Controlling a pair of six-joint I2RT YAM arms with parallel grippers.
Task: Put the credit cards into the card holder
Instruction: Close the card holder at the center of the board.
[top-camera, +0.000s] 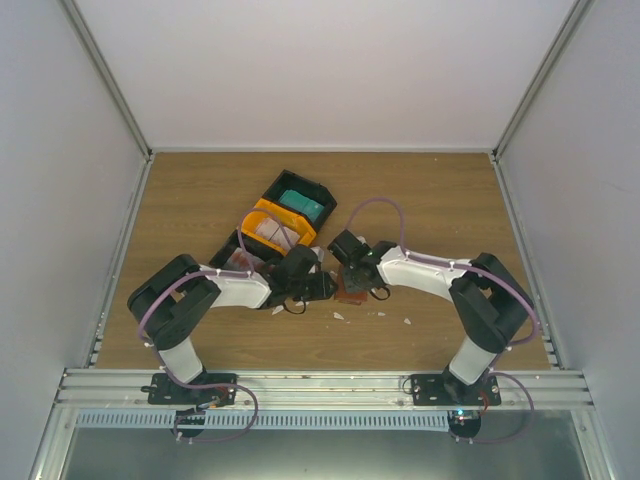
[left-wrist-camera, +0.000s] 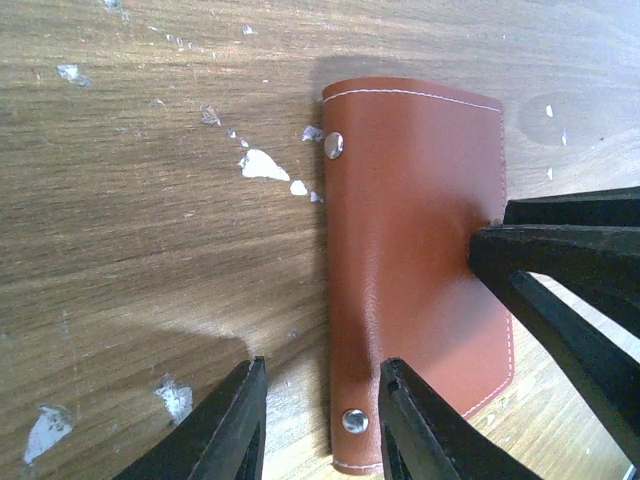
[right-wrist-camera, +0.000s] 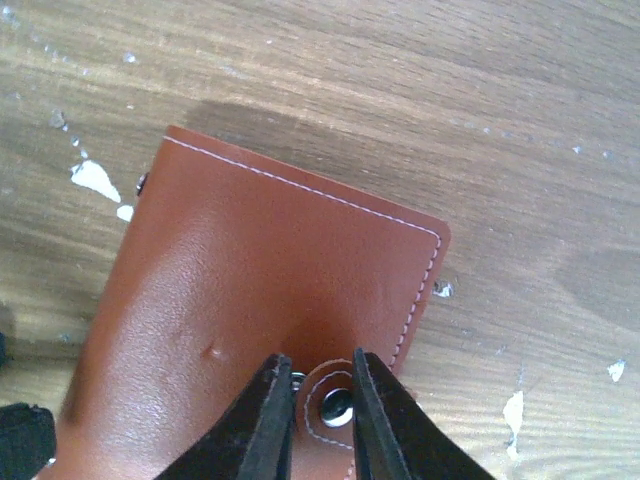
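Note:
The reddish-brown card holder (top-camera: 352, 290) lies closed and flat on the wood between the two arms. In the left wrist view the card holder (left-wrist-camera: 415, 240) has two rivets along its left edge. My left gripper (left-wrist-camera: 322, 390) is open and straddles that edge: one finger over the leather, the other over bare wood. My right gripper (right-wrist-camera: 318, 385) is closing on the holder's small closing tab (right-wrist-camera: 338, 405), one finger on each side of its snap. A teal credit card (top-camera: 300, 205) lies in the black bin, and whitish cards (top-camera: 272, 232) lie in the orange bin.
The black bin (top-camera: 285, 182) and the orange bin (top-camera: 258, 212) stand just behind the left gripper. Small white scraps (left-wrist-camera: 262, 165) are scattered on the wood around the holder. Grey walls enclose the table on three sides.

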